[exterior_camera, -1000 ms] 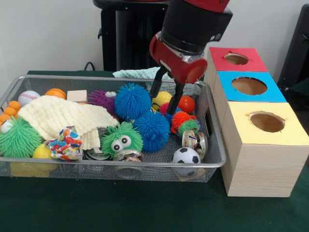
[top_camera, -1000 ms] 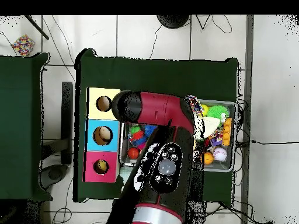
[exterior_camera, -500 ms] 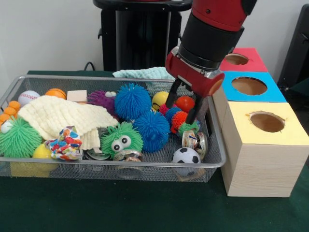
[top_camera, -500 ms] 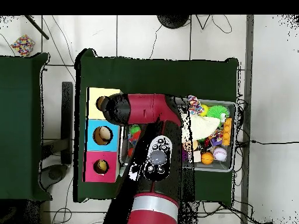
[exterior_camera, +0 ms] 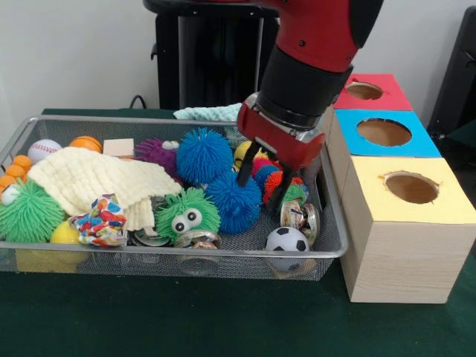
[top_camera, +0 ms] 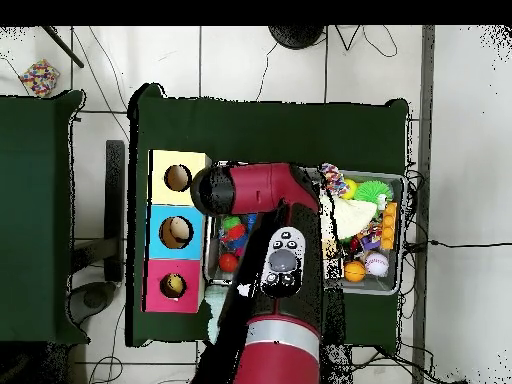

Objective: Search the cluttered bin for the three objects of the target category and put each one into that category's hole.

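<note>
Green cloth covers the table (exterior_camera: 186,320), and on it sits a wire mesh bin (exterior_camera: 223,256) heaped with toys, with a row of three boxes just to its right: the yellow box (exterior_camera: 405,223) nearest, then the blue box (exterior_camera: 383,134), then the red box (exterior_camera: 364,91) farthest, each with a round hole in its top. Sawyer's gripper (exterior_camera: 262,178) reaches down into the right part of the bin with its two black fingers spread apart and nothing between them, straddling a small orange spiky ball (exterior_camera: 279,182) beside a big blue spiky ball (exterior_camera: 234,199). From above, something yellowish shows inside the red box's hole (top_camera: 174,285), so perhaps one item is already delivered; the other two holes look empty. Which category is wanted I cannot tell. Most of the job seems left: the bin is full, with a baseball (exterior_camera: 43,149), a soccer ball (exterior_camera: 287,239), a cream cloth (exterior_camera: 97,178) and cans (exterior_camera: 300,217) among the clutter.
</note>
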